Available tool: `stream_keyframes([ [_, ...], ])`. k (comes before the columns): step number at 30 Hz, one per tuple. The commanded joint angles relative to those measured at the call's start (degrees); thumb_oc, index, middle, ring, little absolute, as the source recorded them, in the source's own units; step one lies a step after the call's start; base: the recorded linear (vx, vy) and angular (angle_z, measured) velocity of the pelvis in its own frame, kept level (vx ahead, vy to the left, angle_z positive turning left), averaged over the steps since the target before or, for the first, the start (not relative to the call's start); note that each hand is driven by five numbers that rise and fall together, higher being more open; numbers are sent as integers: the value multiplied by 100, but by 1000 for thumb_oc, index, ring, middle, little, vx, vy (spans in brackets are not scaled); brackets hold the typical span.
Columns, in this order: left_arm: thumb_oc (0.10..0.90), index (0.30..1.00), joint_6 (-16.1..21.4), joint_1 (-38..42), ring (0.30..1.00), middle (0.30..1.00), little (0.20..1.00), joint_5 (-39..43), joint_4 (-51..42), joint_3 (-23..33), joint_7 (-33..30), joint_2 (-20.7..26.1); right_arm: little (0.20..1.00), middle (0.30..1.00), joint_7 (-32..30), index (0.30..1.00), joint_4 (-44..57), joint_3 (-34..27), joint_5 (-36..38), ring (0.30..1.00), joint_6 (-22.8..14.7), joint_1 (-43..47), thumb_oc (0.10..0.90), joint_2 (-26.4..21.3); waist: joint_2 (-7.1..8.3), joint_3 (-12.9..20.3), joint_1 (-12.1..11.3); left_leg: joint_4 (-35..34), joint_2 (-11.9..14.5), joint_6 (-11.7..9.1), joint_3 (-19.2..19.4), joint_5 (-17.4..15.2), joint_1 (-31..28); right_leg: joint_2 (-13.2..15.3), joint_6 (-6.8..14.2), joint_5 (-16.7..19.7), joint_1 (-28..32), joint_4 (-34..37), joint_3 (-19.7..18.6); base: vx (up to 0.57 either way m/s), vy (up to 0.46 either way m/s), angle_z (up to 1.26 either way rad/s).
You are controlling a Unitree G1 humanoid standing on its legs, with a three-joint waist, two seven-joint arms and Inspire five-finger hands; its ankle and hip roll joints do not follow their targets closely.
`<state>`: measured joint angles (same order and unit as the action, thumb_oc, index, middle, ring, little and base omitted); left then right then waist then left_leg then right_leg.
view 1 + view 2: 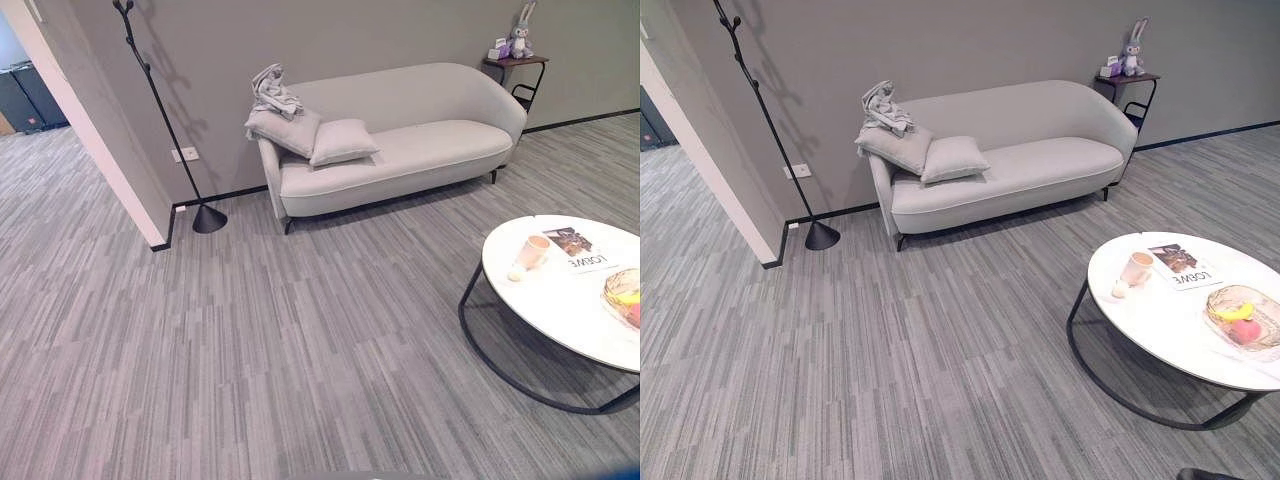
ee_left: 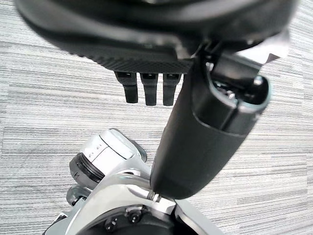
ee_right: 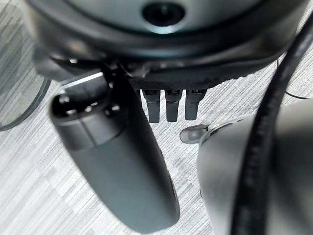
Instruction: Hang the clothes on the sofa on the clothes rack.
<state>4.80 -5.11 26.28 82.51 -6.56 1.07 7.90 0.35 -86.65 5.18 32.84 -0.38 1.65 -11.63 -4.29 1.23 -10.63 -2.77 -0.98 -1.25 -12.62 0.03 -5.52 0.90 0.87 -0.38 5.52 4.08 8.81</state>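
Note:
A crumpled grey garment (image 1: 272, 92) lies on the left end of the light grey sofa (image 1: 430, 150), on top of a cushion by the backrest. The clothes rack (image 1: 160, 112) is a thin black pole with pegs at its top and a cone base (image 1: 208, 218), standing against the wall just left of the sofa. Both are a few steps away across the carpet. My left hand (image 2: 205, 137) hangs over the carpet with its fingers (image 2: 149, 90) straight, holding nothing. My right hand (image 3: 117, 161) hangs the same way, its fingers (image 3: 168, 105) straight and nothing in it.
Two grey cushions (image 1: 340, 140) sit on the sofa's left half. A round white coffee table (image 1: 540, 300) at the right carries a cup, a magazine and a fruit bowl. A side table with a plush rabbit (image 1: 520, 32) stands past the sofa. A wall corner (image 1: 150, 235) juts out left of the rack.

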Motion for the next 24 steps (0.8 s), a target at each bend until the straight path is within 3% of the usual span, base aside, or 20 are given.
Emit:
stream_keyframes([
  [1,800,900,139,279,900,900,900,-397,293,-52,110,-162,900,900,55,900,-203,149,-292,900,-10,107,800,49,297,-48,-72,-223,-345,234,-431,-109,80,533,442,84,184,92,18,0,37,2],
  [12,800,900,101,355,900,900,900,-554,293,-236,133,-180,900,900,95,900,-251,29,-279,900,70,90,800,55,226,-78,-20,-223,-545,384,-501,-142,35,783,537,79,154,-133,24,0,72,2],
  [13,800,900,104,380,900,900,900,-563,250,-284,144,-164,900,900,104,900,-253,-45,-273,900,66,93,800,0,132,-169,10,-219,-601,469,-557,-128,-4,871,513,-134,-36,-770,15,-22,108,6],
  [14,800,900,104,382,900,900,900,-563,250,-285,143,-166,900,900,104,900,-254,-47,-273,900,66,95,800,-2,135,-172,9,-218,-607,470,-557,-126,-2,881,515,-162,-60,-817,10,-16,233,12],
  [15,800,900,107,385,900,900,900,-638,235,-345,146,-176,900,900,112,900,-285,-115,-303,900,71,82,800,-51,52,-300,46,-188,-709,562,-661,-144,-122,1023,539,-170,-365,-1748,20,9,204,19],
  [16,800,900,105,384,900,900,900,-641,229,-370,140,-173,900,900,118,900,-288,-146,-285,900,73,88,800,-71,-3,-383,88,-172,-744,621,-695,-144,-187,1132,558,81,-557,-2306,-13,4,207,18],
  [17,800,900,105,388,900,900,900,-641,229,-369,139,-176,900,900,118,900,-288,-147,-285,900,74,92,800,-74,15,-387,77,-167,-771,628,-681,-138,-176,1161,570,48,-609,-2385,-44,-19,230,21],
  [18,800,900,66,400,900,900,900,-676,259,-398,133,-135,900,900,158,900,-280,-196,-180,900,85,92,800,-79,-76,-619,193,-182,-809,757,-651,-129,-362,1367,539,661,-1075,-3595,-104,-30,154,14],
  [19,800,900,66,405,900,900,900,-676,260,-394,134,-137,900,900,158,900,-281,-195,-179,900,86,97,800,-81,-63,-622,182,-180,-828,761,-636,-126,-352,1383,547,650,-1114,-3641,-135,-4,239,6],
  [20,800,900,18,408,900,900,900,-762,332,-419,185,-115,900,900,189,900,-252,-208,-76,900,69,53,800,-58,-133,-722,221,-215,-770,790,-527,-161,-469,1554,543,731,-1615,-4392,49,51,105,6],
  [22,800,900,20,421,900,900,900,-858,356,-435,183,-99,900,900,211,900,-245,-253,64,900,57,39,800,-56,-125,-737,268,-223,-731,778,-486,-244,-535,1544,499,588,-1881,-4414,145,132,5,7],
  [23,800,900,33,422,900,900,900,-901,370,-417,179,-62,900,900,213,900,-274,-415,386,900,47,32,800,-78,-27,-752,351,-223,-713,718,-483,-393,-618,1281,486,479,-1997,-3598,203,513,-290,-14],
  [24,800,900,79,474,900,900,900,-943,377,-444,125,-30,900,900,71,900,-417,-590,654,900,59,97,800,-151,160,-813,556,-223,-726,602,-640,-747,-925,931,588,642,-2205,-1772,175,506,-279,-25],
])
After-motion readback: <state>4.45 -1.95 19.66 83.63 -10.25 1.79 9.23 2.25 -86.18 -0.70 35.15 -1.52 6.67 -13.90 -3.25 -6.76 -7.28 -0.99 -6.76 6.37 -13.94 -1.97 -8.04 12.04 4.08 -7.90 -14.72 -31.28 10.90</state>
